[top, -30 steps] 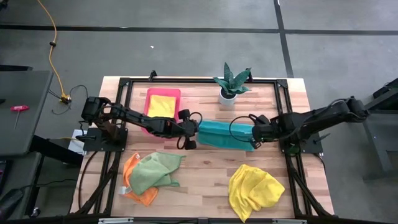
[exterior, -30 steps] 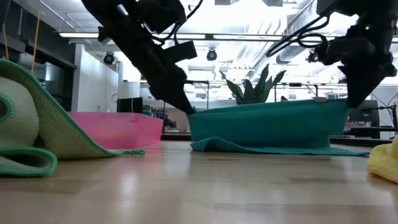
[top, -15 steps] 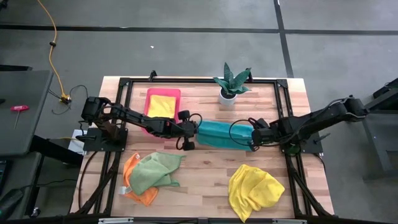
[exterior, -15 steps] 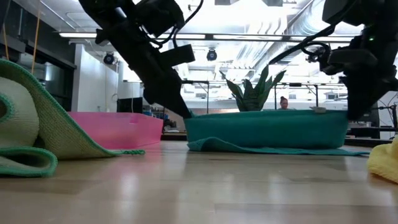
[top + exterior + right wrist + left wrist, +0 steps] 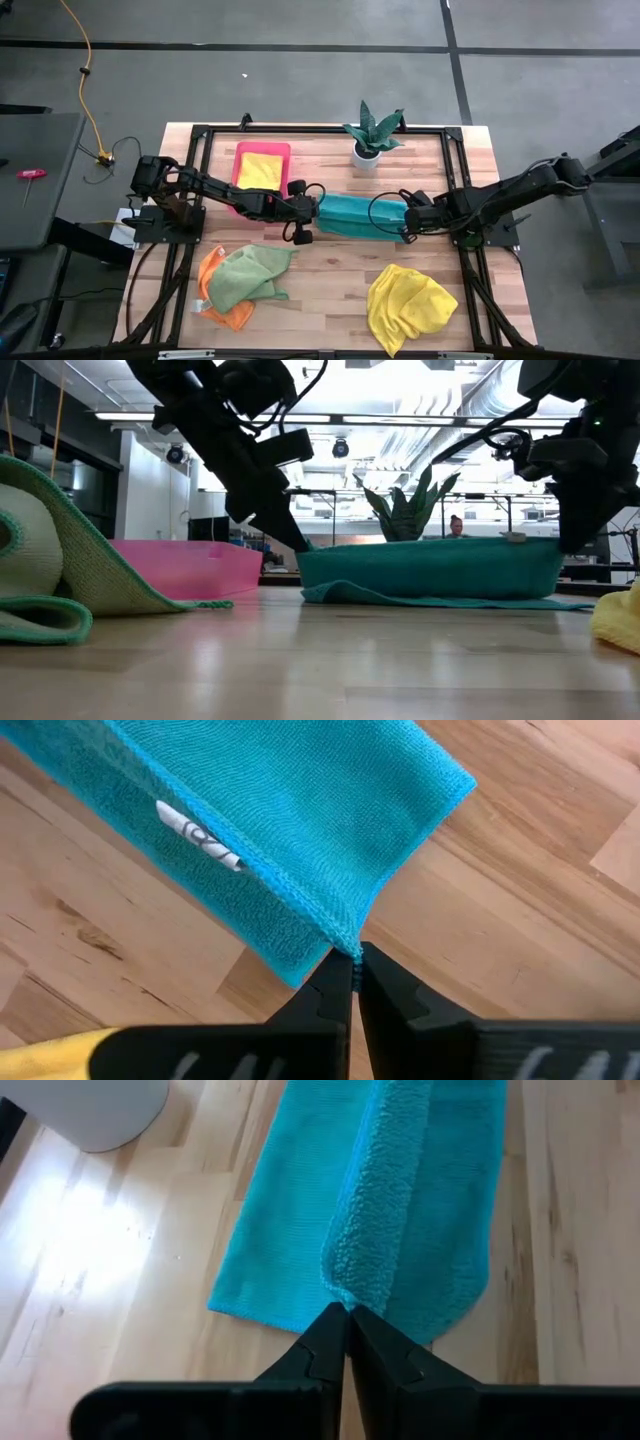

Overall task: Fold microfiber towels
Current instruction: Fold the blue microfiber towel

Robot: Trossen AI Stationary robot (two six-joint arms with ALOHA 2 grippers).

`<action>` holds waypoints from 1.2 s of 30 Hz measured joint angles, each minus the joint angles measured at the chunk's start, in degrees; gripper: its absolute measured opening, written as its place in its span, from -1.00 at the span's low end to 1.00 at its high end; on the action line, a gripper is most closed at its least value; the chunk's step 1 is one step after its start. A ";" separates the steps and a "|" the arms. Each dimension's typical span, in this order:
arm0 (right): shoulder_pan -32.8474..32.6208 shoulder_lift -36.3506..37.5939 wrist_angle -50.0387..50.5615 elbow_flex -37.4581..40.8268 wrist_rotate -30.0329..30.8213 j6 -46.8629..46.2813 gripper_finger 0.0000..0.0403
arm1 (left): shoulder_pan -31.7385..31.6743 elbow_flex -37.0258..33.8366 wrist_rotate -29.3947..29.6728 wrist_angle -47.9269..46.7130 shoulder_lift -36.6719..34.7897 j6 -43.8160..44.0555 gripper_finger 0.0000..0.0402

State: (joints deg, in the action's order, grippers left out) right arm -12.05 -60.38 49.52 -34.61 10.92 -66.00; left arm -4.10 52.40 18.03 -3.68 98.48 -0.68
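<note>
From above, the teal towel (image 5: 362, 216) lies stretched across the middle of the table (image 5: 330, 290), with the left hand (image 5: 313, 212) at its nine o'clock end and the right hand (image 5: 408, 222) at its three o'clock end; the arms cover both corners, so the grips cannot be read here. A yellow towel (image 5: 260, 168) sits in the pink tray (image 5: 237, 155) toward eleven o'clock, a light green towel (image 5: 247, 276) overlaps an orange towel (image 5: 222, 312) at seven o'clock, mostly hiding it, and another yellow towel (image 5: 408, 304) is bunched at five o'clock. The level view shows what the overhead cannot: the teal towel's upper edge is lifted between the two hands while its lower part rests on the table, and a potted plant (image 5: 410, 508) rises behind it. The left wrist view shows the left hand clenched on a raised fold of the teal towel. The right wrist view shows the right hand pinched shut on the teal towel's hemmed corner, a white tag (image 5: 198, 836) showing nearby.
</note>
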 joint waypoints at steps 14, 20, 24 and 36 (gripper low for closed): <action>0.00 0.02 1.71 -1.24 -0.48 1.87 -0.26 | 0.00 1.19 -2.48 -4.34 0.00 -2.96 -0.52; 0.00 0.02 6.10 -5.54 -2.18 7.29 0.01 | 0.00 3.34 -2.70 -9.53 -0.38 -2.70 -0.33; 0.01 0.04 6.40 -6.47 -2.47 9.19 0.04 | -0.13 3.48 -4.97 -9.29 -3.03 -4.98 -0.29; 0.02 0.02 -1.74 -0.97 -2.99 7.49 -0.92 | -6.50 3.48 -7.62 1.85 2.40 -4.96 -0.94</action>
State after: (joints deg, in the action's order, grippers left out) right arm -12.03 -60.36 47.78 -35.58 7.93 -58.50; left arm -10.59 55.88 10.41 -1.83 100.88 -5.64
